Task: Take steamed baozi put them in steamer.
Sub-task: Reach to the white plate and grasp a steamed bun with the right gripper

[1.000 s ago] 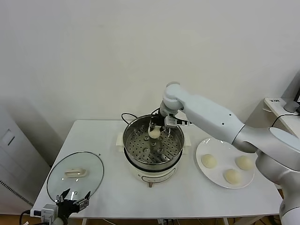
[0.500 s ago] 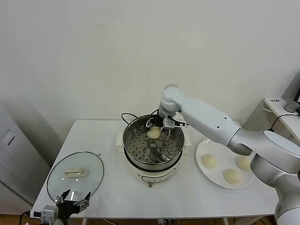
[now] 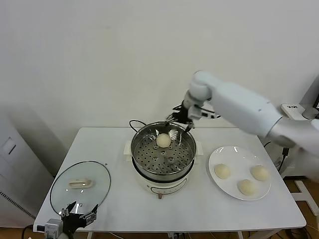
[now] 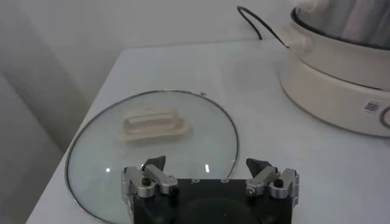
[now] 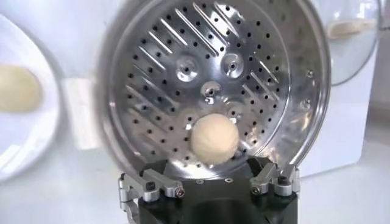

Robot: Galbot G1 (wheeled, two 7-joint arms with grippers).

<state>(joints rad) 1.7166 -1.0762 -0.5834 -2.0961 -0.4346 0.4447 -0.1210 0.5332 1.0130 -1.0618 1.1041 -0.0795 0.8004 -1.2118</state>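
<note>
Baozi number four in all: one (image 3: 163, 140) lies on the perforated tray inside the steamer (image 3: 163, 158), toward the tray's far rim, and three (image 3: 222, 171) rest on the plate (image 3: 215, 158). Each bun is round, so none has a long axis or a facing direction that can be told.

Going from largest down, the worktop (image 3: 119, 204) is white and carries everything. It has bare room in front of the steamer and between the steamer and the lid, and its near edge runs just before the lid and the plate. The steamer stands upright near the middle, mouth open upward, with a black cord (image 3: 134, 123) looping off behind it. Most of its tray is uncovered. The glass lid (image 3: 79, 187) lies flat on the robot's left, well apart from the steamer, with its white handle up. The plate sits just beside the steamer on the robot's right, its three buns spread apart from each other.

The right arm reaches in from the right, and the right tool (image 3: 179, 118) hangs above the steamer's far rim, clear of the bun. Its jaws are spread wide with nothing between them. In the right wrist view the bun (image 5: 214, 137) lies on the tray just beyond the parted fingers (image 5: 145, 185). The left tool (image 3: 76, 213) is parked low at the worktop's near edge beside the lid, jaws apart and empty. Nothing stands between plate and steamer.
</note>
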